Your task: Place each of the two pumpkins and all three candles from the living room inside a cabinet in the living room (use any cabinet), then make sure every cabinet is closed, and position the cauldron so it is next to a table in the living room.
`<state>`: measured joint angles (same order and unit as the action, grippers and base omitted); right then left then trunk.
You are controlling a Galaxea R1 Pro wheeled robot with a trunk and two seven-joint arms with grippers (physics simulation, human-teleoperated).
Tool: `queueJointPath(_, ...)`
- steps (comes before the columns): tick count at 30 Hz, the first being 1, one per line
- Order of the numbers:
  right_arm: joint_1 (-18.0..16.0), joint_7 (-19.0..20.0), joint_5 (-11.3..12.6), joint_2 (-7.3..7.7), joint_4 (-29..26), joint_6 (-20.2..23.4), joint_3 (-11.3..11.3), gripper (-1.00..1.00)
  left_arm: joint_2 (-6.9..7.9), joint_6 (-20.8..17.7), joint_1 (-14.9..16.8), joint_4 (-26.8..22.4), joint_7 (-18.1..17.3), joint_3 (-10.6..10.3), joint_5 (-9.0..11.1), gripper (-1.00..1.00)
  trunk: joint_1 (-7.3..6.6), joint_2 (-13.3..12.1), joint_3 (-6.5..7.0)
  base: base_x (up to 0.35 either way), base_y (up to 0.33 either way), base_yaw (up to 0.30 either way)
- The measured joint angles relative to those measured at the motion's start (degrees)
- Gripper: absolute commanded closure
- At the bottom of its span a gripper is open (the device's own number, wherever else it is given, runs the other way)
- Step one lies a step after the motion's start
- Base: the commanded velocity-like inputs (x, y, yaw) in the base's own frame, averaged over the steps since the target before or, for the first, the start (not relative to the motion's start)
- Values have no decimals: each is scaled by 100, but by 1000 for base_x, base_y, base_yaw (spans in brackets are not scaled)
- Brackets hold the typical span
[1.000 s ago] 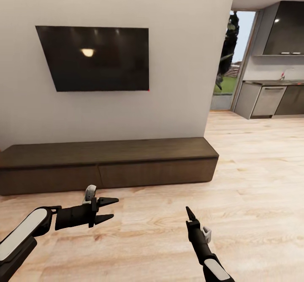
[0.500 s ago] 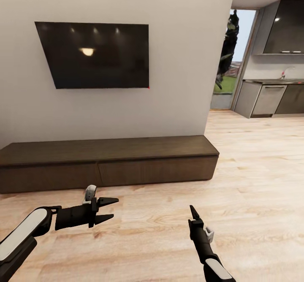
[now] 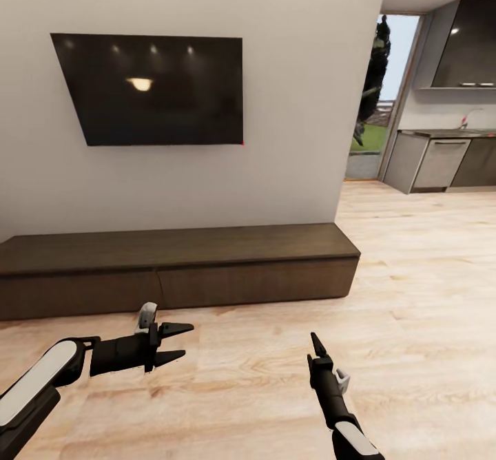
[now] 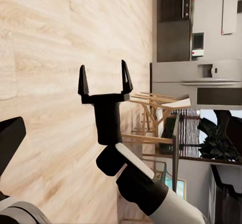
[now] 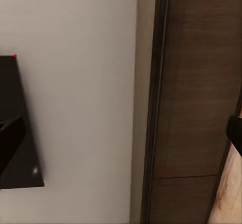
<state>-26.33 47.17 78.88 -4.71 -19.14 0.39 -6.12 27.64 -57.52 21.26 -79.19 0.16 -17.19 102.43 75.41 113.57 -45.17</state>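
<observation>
- Facing a long, low dark-brown cabinet [image 3: 176, 267] set against a pale wall, both wide drawer fronts flush and shut, its top bare.
- Mounted on the wall above the cabinet: a black television [image 3: 150, 89], ceiling lights reflected in its screen.
- Left gripper [image 3: 180, 341] held low over the light wooden floor [image 3: 427, 288], just in front of the cabinet's left half, pointing toward the robot's right; fingers spread apart, released, grasping nothing.
- Right gripper [image 3: 315, 343] held low over the floor toward the robot's right, seen edge-on from the head camera and pointing toward the cabinet.
- Seen from the left wrist camera, the same right gripper [image 4: 103, 80] with its two dark fingertips parted and clear floor between them: released, nothing held.
- Seen from the right wrist camera: the cabinet's dark wood [image 5: 191, 108] against the pale wall, plus a corner of the television [image 5: 15, 128].
- Off to the robot's right, past the end of the wall: a kitchen with dark upper cupboards [image 3: 463, 45], a grey kitchen counter [image 3: 441, 160], and a bright doorway [image 3: 379, 88] with greenery outside.
</observation>
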Motion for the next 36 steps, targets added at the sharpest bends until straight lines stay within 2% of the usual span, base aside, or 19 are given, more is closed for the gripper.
queueJointPath(10,0,-69,-23,3,32,-49,-6,-100,-15,1,-62,11,1,-14,4,-100,0,0,0,324,0,0)
queueJointPath(12,-13,-106,-38,47,15,-45,-3,-100,-16,1,-64,11,0,-29,6,-100,0,0,0,281,0,0)
queueJointPath(15,-56,-321,-66,80,-10,-55,6,-100,-17,1,-65,18,0,-37,7,-100,1,0,0,158,0,0)
queueJointPath(20,-335,-847,-95,102,-37,-92,28,-100,-20,-1,-65,23,-1,-132,12,-100,3,0,0,33,0,0)
queueJointPath(26,-579,-984,-123,115,-35,-217,50,-100,-26,0,-65,36,-1,-153,15,-100,1,0,0,113,0,0)
queueJointPath(28,-713,-1197,-140,127,-37,-325,63,-100,-20,0,-65,69,-1,-153,16,-100,0,0,0,274,0,0)
queueJointPath(33,-895,-1354,-154,154,-39,-364,76,-100,-18,0,-72,86,-1,-162,224,-100,2,0,0,137,0,0)
queueJointPath(36,-954,-1387,-264,158,-36,-377,74,-100,-11,0,-73,87,-1,-168,296,-100,2,0,0,144,0,0)
